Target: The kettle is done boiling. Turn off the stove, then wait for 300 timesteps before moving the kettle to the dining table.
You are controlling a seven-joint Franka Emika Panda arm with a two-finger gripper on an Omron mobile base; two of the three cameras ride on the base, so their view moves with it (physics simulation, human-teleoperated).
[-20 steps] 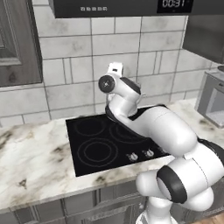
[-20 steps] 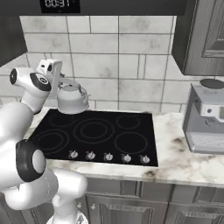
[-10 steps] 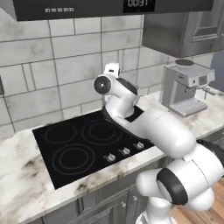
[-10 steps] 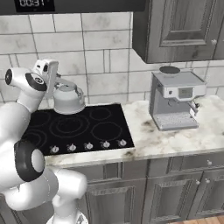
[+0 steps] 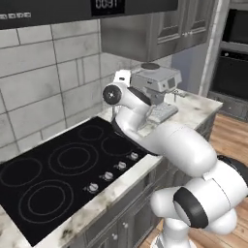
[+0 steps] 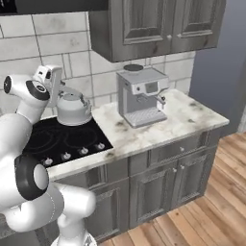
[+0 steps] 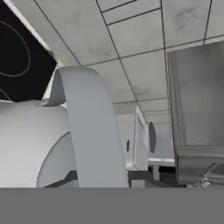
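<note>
A: Status of the gripper [image 6: 60, 98]?

B: It sits at the handle [image 7: 89, 131] of the kettle [image 6: 73, 109]. In the hand view the handle runs straight up from the gripper's base, so the judgement is that the jaws are closed on it. The fingertips themselves cannot be seen, so the depth of the grip cannot be confirmed.

A: Location of the kettle?

B: Beside the gripper and a little lower, hanging from the handle, above the rear right corner of the stove [image 6: 57, 139]. Whether its base is clear of the glass cannot be told from the right base view.

A: Primary hazard?

B: Swing. The handle is slanted and the body hangs off to one side of the gripper. Any fast turn of the base or arm can make the kettle pivot in the jaws and slip out.

A: Secondary hazard?

B: Collision. The coffee machine [image 6: 142, 96] stands on the counter [image 6: 182, 115] beside the kettle, on the side away from the arm's shoulder, with a wall cabinet [image 6: 153, 26] above it. A low sweep in that direction can strike the machine; a high one can strike the cabinet.

A: Other risks?

B: Spillage. The kettle is presumed full and hot. Tilting the spout downward during transport to the dining table can pour water onto the wooden floor [image 6: 211, 202].
</note>
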